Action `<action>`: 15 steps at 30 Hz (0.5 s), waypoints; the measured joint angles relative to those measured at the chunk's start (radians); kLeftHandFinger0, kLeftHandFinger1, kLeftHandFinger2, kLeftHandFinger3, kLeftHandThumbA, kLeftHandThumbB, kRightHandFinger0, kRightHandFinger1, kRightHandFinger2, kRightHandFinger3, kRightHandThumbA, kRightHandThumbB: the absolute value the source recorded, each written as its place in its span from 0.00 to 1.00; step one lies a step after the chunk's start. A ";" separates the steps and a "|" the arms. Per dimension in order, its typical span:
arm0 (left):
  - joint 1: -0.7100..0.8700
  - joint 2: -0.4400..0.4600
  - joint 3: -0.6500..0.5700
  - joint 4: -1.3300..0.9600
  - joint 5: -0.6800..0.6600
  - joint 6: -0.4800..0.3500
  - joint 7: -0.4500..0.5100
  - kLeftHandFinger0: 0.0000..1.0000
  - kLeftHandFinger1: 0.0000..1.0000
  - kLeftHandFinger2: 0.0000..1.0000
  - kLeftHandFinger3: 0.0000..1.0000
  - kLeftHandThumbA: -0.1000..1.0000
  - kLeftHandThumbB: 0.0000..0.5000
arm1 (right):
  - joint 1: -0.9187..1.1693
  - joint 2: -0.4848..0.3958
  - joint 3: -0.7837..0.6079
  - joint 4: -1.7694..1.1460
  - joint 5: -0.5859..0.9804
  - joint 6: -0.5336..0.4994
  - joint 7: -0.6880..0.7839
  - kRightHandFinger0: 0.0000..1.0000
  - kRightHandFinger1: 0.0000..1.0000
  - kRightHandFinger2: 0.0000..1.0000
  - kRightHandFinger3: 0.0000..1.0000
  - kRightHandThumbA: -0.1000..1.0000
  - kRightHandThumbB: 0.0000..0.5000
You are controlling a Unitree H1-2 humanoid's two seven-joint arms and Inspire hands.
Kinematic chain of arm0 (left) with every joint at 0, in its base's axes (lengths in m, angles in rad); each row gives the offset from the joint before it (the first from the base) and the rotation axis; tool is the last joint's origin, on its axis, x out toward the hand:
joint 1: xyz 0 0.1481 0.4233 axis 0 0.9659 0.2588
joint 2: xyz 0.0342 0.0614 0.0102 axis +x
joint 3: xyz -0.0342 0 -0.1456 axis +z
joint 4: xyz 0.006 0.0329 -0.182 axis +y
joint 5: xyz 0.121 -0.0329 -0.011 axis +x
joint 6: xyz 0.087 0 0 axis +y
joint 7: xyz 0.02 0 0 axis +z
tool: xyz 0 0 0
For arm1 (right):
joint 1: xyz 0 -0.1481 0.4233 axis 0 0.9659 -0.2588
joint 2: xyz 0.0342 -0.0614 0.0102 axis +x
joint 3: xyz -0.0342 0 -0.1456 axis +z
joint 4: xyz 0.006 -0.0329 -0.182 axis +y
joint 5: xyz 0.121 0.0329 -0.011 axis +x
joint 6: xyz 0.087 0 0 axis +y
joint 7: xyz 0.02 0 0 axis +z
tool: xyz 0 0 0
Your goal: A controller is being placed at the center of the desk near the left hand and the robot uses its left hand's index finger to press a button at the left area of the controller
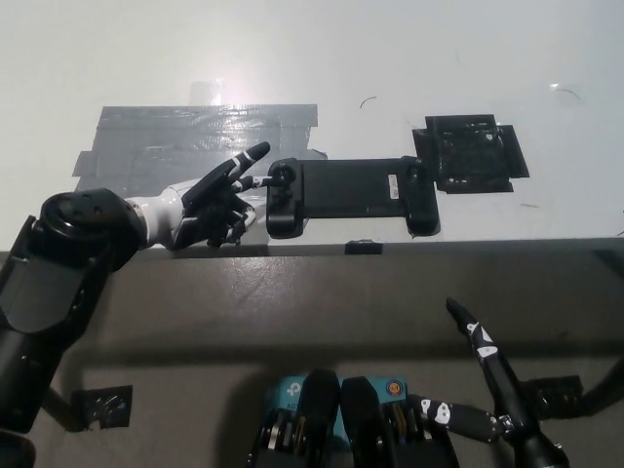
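Observation:
A black controller (pixel 351 192) lies flat on the white desk (pixel 292 58), long side running left to right, near the front edge. My white left hand (pixel 213 207) is just left of it, one finger stretched out toward the controller's left grip and its round stick (pixel 283 175), the other fingers curled. The fingertip ends over the left grip, at its round stick; whether it touches is not clear. The hand holds nothing. My black right hand (pixel 487 390) rests low at the bottom right, below the desk, fingers apart and empty.
A patch of grey tape (pixel 166 141) covers the desk behind the left hand. A black square pad (pixel 471 153) lies right of the controller. The desk's front edge (pixel 390 244) runs just below the controller, with a small black tab (pixel 363 246) on it.

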 measured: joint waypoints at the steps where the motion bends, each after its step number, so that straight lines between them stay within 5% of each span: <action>1: 0.000 -0.001 0.000 0.001 0.001 0.000 0.000 0.00 0.00 0.02 1.00 1.00 0.91 | 0.000 0.000 0.000 0.000 0.000 0.000 0.000 1.00 1.00 1.00 1.00 1.00 0.51; 7: 0.002 -0.009 0.000 0.008 0.008 -0.004 0.000 0.00 0.00 0.00 1.00 1.00 0.92 | 0.000 0.000 0.000 0.000 0.000 0.000 0.000 1.00 1.00 1.00 1.00 1.00 0.51; 10: 0.004 -0.011 0.000 0.009 0.010 -0.005 0.000 0.08 0.00 0.00 1.00 1.00 0.91 | 0.000 0.000 0.000 0.000 0.000 0.000 0.000 1.00 1.00 1.00 1.00 1.00 0.52; 15: 0.005 -0.012 0.000 0.009 0.012 -0.006 0.000 0.00 0.00 0.03 1.00 1.00 0.91 | 0.000 0.000 0.000 0.000 0.000 0.000 0.000 1.00 1.00 1.00 1.00 1.00 0.51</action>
